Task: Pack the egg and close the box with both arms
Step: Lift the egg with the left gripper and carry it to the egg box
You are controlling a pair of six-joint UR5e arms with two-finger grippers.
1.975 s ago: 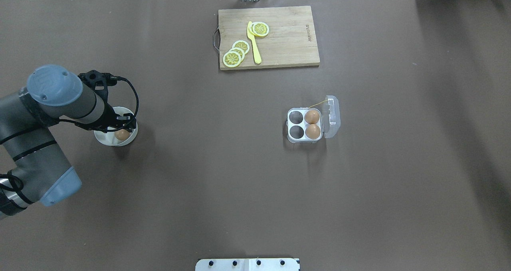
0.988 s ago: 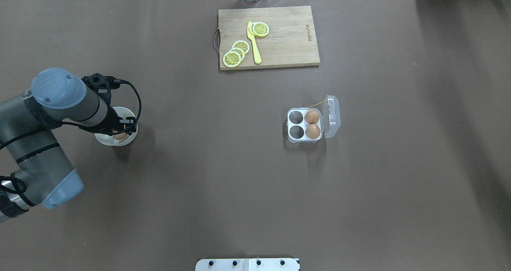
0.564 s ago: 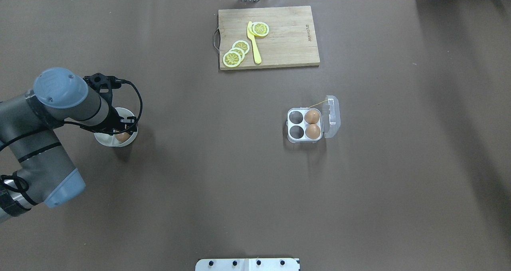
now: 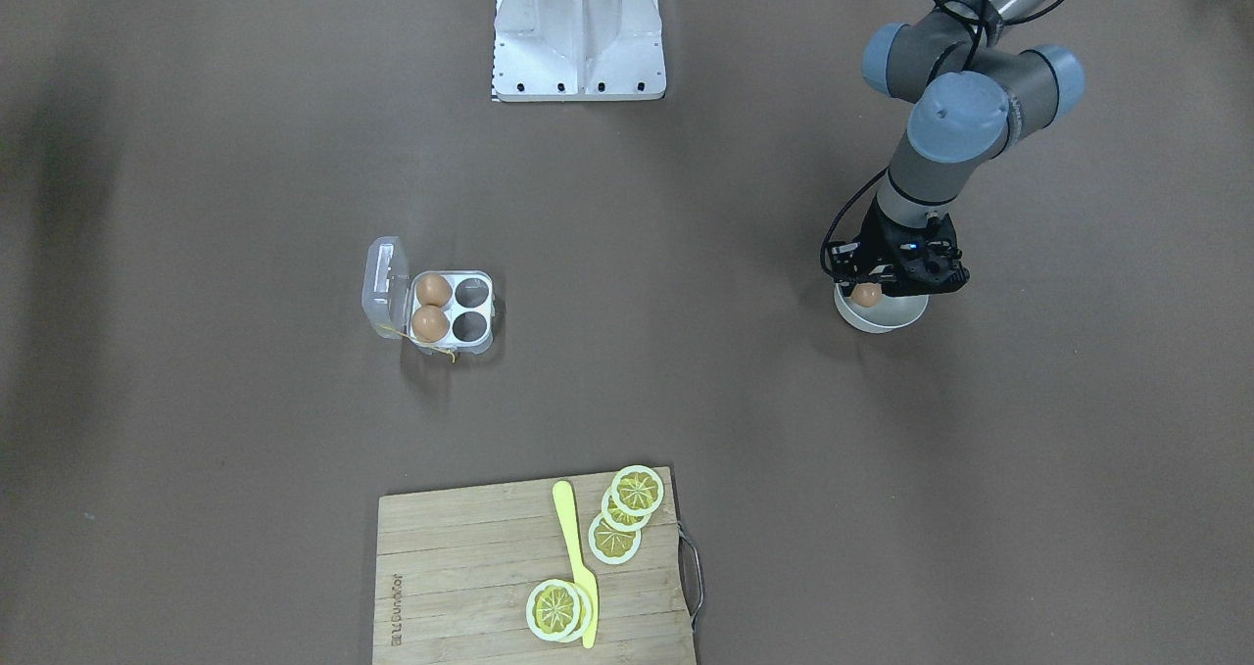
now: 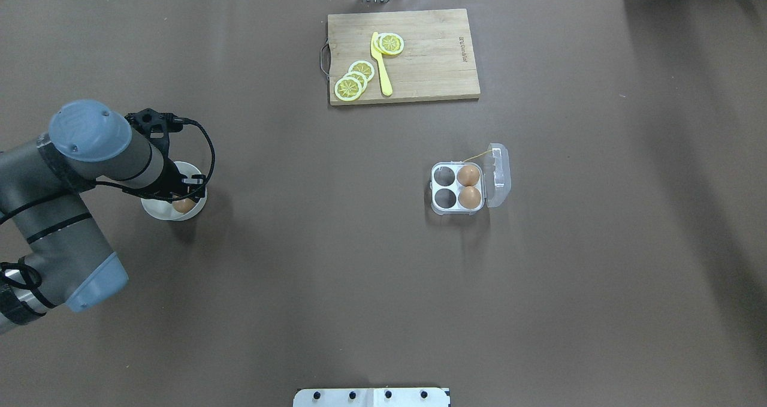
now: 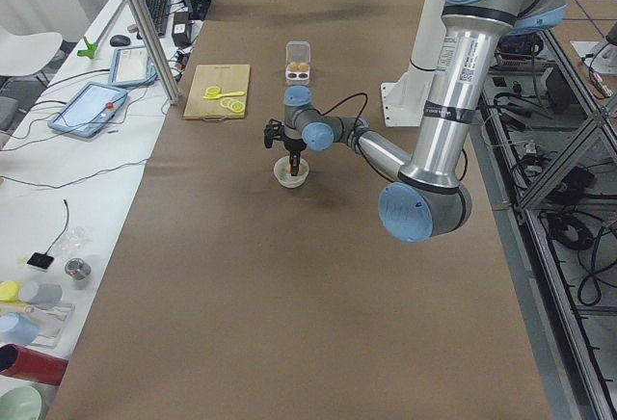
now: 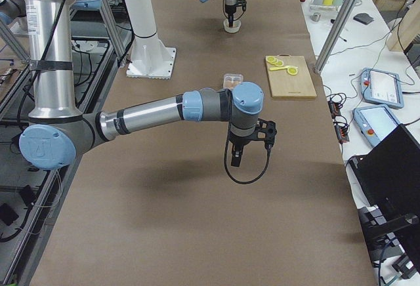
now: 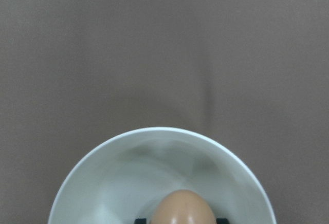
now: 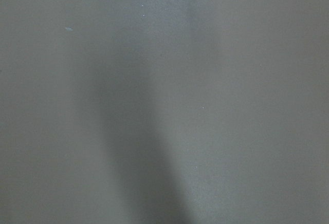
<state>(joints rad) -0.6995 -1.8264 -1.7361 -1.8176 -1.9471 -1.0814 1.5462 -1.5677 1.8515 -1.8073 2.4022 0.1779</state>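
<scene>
A brown egg (image 5: 183, 204) lies in the white bowl (image 5: 153, 211) at the table's left. My left gripper (image 5: 183, 199) reaches down into the bowl and is shut on this egg. In the left wrist view the egg (image 8: 184, 209) sits between two black fingertips (image 8: 140, 220) inside the bowl (image 8: 154, 131). The clear box (image 5: 444, 198) stands right of centre with its lid (image 5: 498, 175) open to the right and two eggs (image 5: 468, 175) in its right-hand cells. My right gripper (image 7: 236, 161) hangs over bare table, far from both. I cannot tell if it is open.
A wooden cutting board (image 5: 431, 59) with lemon slices (image 5: 349, 88) and a yellow knife (image 5: 381, 65) lies at the far middle. The white robot base (image 5: 371, 397) is at the near edge. Brown table lies between bowl and box.
My left gripper came down a little into the bowl and closed in around the egg. In the last half second it hardly moved. The box is unchanged.
</scene>
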